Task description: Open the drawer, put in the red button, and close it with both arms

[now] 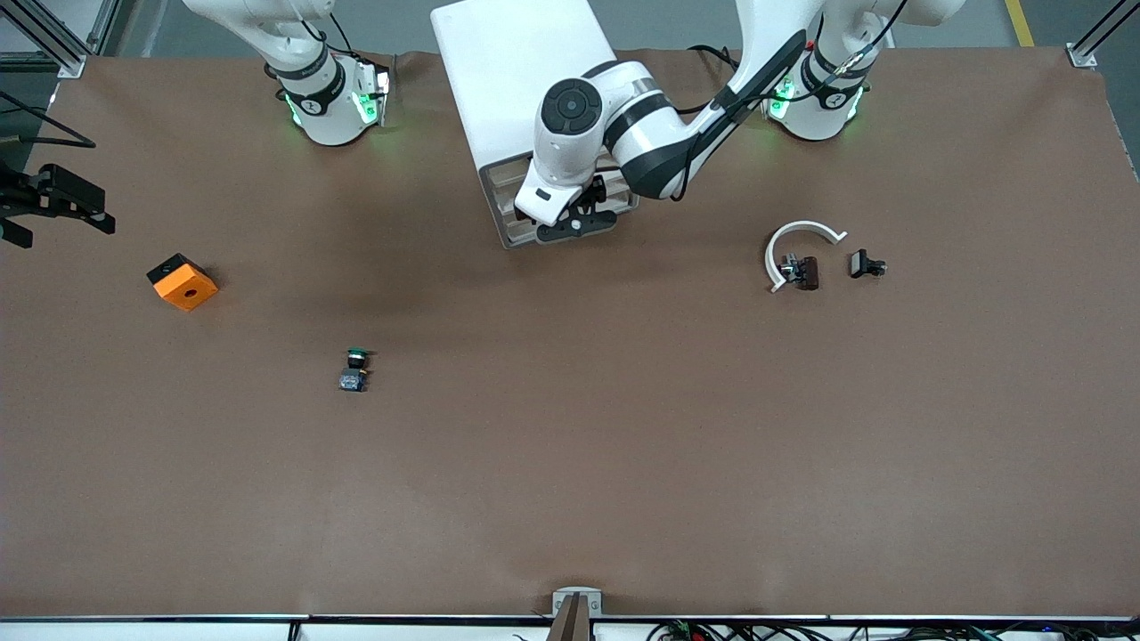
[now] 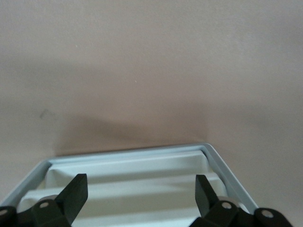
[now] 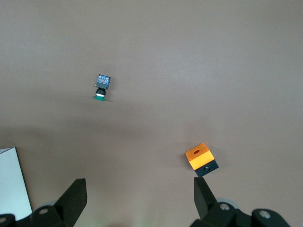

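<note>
Left wrist view: drawer (image 2: 128, 163) contents hidden.

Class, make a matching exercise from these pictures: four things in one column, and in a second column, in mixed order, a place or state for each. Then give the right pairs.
Things:
1. left gripper
2. right gripper
3. orange box
4. green button

Places or states:
A. lying on its side on the bare table, nearer the front camera than the box
B. open, at the front of the white cabinet
C. open, over the table edge at the right arm's end
D. on the table toward the right arm's end

Pairs: 1-B, 2-C, 3-D, 4-A
</note>
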### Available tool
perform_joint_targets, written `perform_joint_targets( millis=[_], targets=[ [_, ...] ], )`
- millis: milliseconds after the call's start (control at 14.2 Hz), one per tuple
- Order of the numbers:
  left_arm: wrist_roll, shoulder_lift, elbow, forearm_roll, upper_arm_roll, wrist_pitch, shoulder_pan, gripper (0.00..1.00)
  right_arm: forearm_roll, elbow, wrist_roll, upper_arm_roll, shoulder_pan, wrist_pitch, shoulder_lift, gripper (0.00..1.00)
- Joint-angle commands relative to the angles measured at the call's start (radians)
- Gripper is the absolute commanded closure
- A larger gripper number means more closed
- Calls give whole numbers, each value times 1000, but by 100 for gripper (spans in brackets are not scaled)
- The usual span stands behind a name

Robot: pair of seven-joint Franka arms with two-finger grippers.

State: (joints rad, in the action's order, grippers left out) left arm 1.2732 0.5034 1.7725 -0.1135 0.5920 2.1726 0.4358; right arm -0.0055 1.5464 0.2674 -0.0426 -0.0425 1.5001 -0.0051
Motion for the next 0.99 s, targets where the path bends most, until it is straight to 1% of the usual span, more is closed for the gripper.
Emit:
perform_joint_targets(
  millis=[0, 212, 424, 565, 706, 776, 918],
  targets=[
    [-9, 52, -5, -44, 5, 10, 10, 0, 9, 18, -4, -5, 1, -12, -49, 0],
    [6, 61, -5, -15, 11, 10, 20, 0, 18, 26, -31, -6, 1, -6, -58, 0],
    [6, 61, -5, 26, 14, 9, 33, 0, 19, 41, -106, -20, 3, -7, -78, 0],
    [5, 61, -4, 60, 34, 9, 34, 0, 19, 67, -169, -20, 3, -1, -93, 0],
    [5, 66, -5, 63, 34, 9, 37, 0, 24, 87, -235, -19, 4, 2, -105, 0],
    [0, 67, -14, 63, 34, 9, 29, 0, 24, 107, -256, -19, 7, 6, -121, 0],
    [-5, 95, -79, 63, 28, 9, 15, 0, 24, 161, -263, -19, 7, 41, -159, 0]
  ],
)
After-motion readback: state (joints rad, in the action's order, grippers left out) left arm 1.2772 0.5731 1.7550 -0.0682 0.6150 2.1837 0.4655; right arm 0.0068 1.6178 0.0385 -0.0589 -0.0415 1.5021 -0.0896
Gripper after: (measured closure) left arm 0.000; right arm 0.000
